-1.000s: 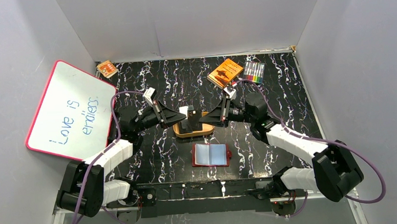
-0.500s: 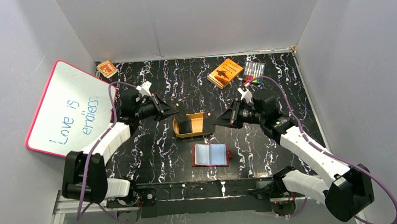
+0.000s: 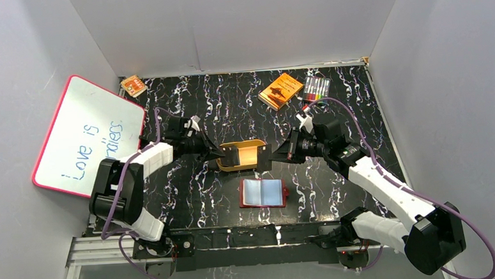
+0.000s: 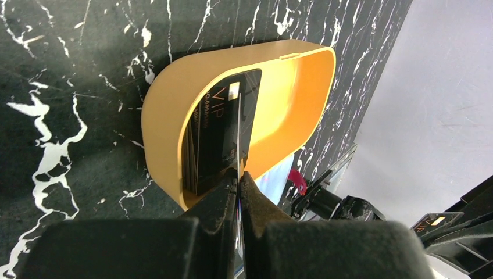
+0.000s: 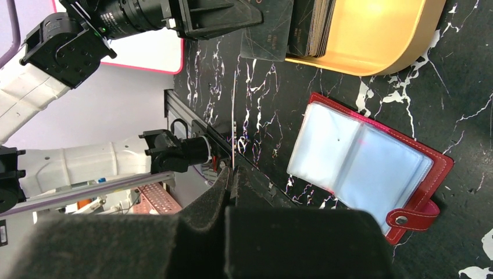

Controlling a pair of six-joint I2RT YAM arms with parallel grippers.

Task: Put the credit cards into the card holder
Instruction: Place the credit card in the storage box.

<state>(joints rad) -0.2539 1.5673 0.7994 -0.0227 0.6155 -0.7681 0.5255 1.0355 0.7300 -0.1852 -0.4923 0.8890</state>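
Just left of the tan tray (image 3: 249,156), the left claw (image 4: 238,174) is closed tight on the first card (image 4: 239,125). This card shows edge-on and reaches in over the tray's rim, beside the stack of cards (image 4: 216,136) leaning inside the tray. That stack looks several cards deep, so most of the work lies there. In front of the tray, toward the arms' bases, the card holder (image 3: 262,193) lies open and flat on the tabletop (image 3: 230,102) with its pale pockets facing up. No dark card shows in any pocket, so by my reading nothing has been filed yet. Just right of the tray, the right claw (image 5: 232,171) is clamped on the second card (image 5: 234,116), a thin sliver seen edge-on and apart from the card holder. The task seems at an early stage: two cards are gripped, one per claw, and none is seated. What is left is to carry each card from beside the tray to the card holder, slip it into a pocket, and then do the same for the stack.
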